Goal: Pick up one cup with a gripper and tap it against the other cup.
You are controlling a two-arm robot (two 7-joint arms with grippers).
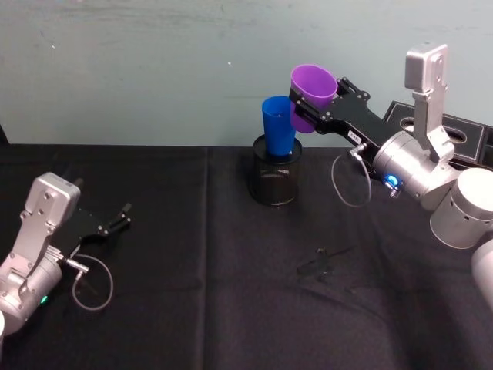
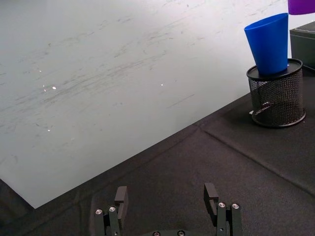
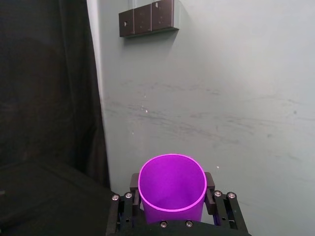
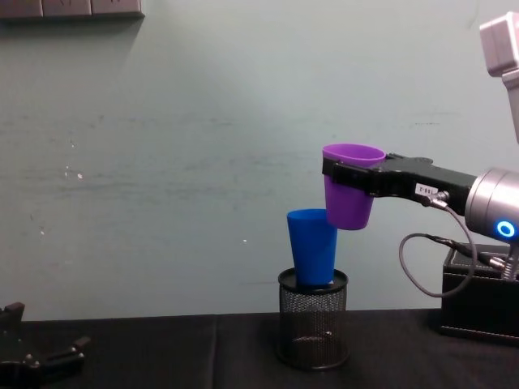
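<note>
A black wire-mesh pen holder (image 1: pixel 274 183) stands upright a little above the middle of the head view, on a bench (image 1: pixel 192 277) draped in black cloth, close to the bench's far edge. Behind it, a pale, scuffed grey-green wall (image 1: pixel 139 69) takes up the top of the frame. At the upper right sits a black box (image 1: pixel 400 114) with pale-edged compartments, well apart from the holder. The cloth shows a straight seam left of the holder and a small wrinkle (image 1: pixel 325 262) at lower right. In the chest view a dark block (image 4: pixel 73 7) is fixed to the wall at the upper left.
</note>
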